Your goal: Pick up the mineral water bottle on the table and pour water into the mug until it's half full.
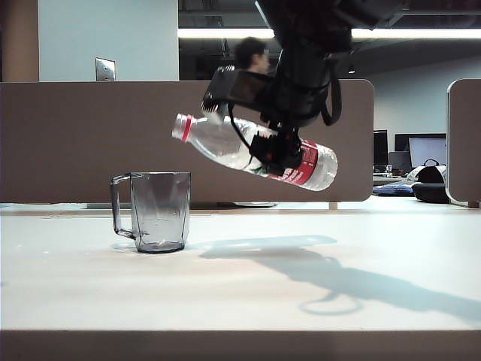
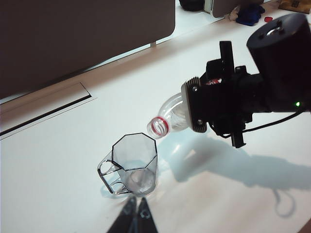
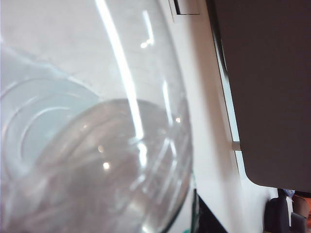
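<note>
Mineral water bottle (image 1: 225, 144) is clamped by right gripper (image 1: 279, 154), tilted at mug's (image 1: 159, 212) 1 o'clock; pouring pending (mug looks empty). Left gripper (image 2: 136, 211) idle, jaws' state unclear.

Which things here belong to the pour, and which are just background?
Job: mineral water bottle, tilted in the right pincer; mug on the table.
Lying about: wall partition, monitor, black bag; left pincer idle.

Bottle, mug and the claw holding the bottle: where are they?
mineral water bottle (image 1: 218, 141), exterior view: clear shoulder, tilted in the air.
mug (image 1: 160, 210), exterior view: grey side wall, standing on the table.
right gripper (image 1: 276, 150), exterior view: black fingers clamped round the bottle's middle.
</note>
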### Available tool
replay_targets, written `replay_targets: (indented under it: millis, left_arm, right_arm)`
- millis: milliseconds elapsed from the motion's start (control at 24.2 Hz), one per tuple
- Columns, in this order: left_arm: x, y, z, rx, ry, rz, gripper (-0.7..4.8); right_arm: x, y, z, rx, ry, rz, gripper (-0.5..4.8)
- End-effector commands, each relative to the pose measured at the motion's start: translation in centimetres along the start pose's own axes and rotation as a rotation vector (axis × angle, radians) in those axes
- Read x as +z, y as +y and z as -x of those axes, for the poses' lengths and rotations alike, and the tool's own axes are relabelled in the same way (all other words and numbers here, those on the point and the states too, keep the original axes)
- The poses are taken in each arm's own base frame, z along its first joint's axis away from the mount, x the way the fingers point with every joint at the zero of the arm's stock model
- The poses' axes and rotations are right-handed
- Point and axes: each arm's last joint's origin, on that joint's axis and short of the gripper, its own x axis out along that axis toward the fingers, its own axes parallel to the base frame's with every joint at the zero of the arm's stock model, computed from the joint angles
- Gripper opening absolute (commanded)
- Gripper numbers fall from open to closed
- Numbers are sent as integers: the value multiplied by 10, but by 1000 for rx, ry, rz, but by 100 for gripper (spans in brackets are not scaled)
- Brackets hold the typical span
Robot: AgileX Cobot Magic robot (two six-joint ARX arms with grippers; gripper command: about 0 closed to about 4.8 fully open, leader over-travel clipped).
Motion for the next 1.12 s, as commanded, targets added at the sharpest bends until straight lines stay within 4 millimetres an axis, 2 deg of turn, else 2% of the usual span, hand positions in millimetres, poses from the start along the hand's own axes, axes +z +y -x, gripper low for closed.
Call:
replay_targets:
  millis: [41, 496, 1117]
  left_arm:
    - [1, -1, 4, 0, -11, -6, -5]
    - [-2, -2, 6, -8, 8, 7, -4]
    - [-5, -9, 18, -62, -5, 4, -4]
  right_arm:
    - [5, -11, 2, -95, -12, 9, 283]
    - [8, -12, 0, -160, 23, 103, 282]
    - [9, -10, -5, -205, 75, 203, 282]
